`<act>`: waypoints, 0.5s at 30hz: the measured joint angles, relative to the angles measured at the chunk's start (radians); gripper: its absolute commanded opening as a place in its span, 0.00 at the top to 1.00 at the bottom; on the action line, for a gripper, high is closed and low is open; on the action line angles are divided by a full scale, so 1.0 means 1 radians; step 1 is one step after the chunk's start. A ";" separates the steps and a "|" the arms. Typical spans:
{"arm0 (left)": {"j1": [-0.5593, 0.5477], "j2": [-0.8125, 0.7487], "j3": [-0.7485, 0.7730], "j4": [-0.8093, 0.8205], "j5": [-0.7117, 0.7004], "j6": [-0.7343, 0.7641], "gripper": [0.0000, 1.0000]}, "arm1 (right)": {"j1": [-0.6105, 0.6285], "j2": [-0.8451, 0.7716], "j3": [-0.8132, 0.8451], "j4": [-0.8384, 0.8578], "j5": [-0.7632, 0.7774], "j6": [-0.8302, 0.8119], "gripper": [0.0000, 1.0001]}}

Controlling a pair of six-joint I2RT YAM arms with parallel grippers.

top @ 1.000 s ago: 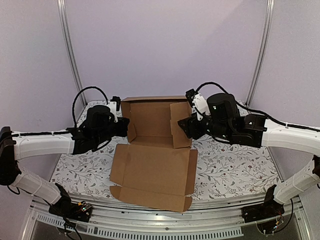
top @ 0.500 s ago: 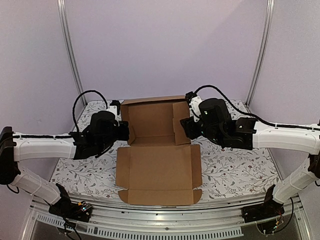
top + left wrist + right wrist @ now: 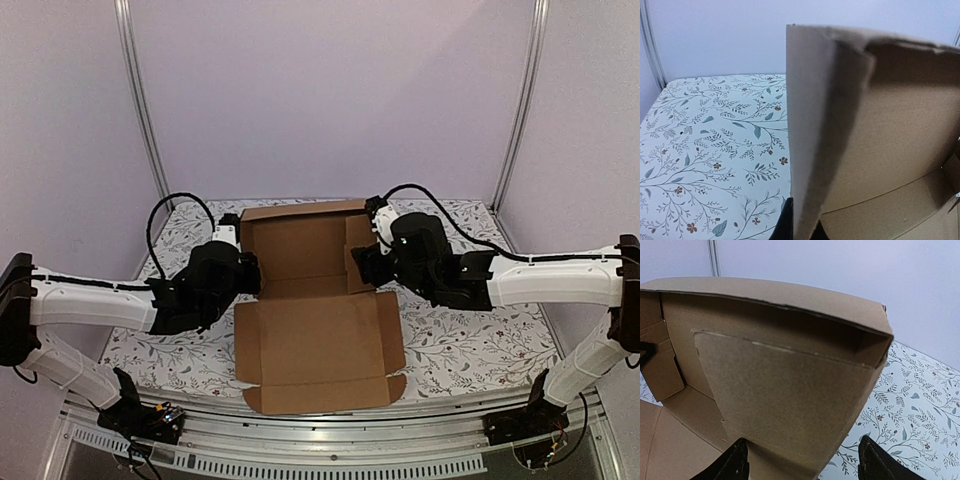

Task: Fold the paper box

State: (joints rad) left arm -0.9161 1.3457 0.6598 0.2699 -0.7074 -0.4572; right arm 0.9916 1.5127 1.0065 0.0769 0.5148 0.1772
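The paper box point(image 3: 318, 300) is plain brown cardboard in the middle of the table. Its back part stands up with side walls, and its wide lid panel point(image 3: 318, 345) lies flat toward the front edge. My left gripper point(image 3: 250, 272) is at the box's left wall. In the left wrist view that wall point(image 3: 810, 125) runs edge-on between the fingers of the gripper point(image 3: 802, 229), which is shut on it. My right gripper point(image 3: 365, 266) is at the right wall. In the right wrist view its gripper point(image 3: 802, 460) is open wide, with the inner side flap point(image 3: 785, 400) between the fingers.
The table has a floral cloth point(image 3: 470, 330). Aluminium posts point(image 3: 140, 110) point(image 3: 520, 100) stand at the back corners before purple walls. A metal rail point(image 3: 320, 430) runs along the front edge, and the lid's front flap reaches close to it.
The box has swung from skewed to square with the table. Both arms have drawn nearer and lower along the box's side walls.
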 measured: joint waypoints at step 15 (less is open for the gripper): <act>-0.040 0.005 -0.005 0.006 -0.064 0.008 1.00 | -0.082 0.034 -0.058 0.140 -0.126 0.043 0.35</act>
State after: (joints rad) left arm -0.9558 1.3510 0.6548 0.2760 -0.7719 -0.4488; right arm 0.9092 1.5467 0.9485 0.2169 0.3885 0.2203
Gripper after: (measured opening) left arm 0.015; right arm 0.704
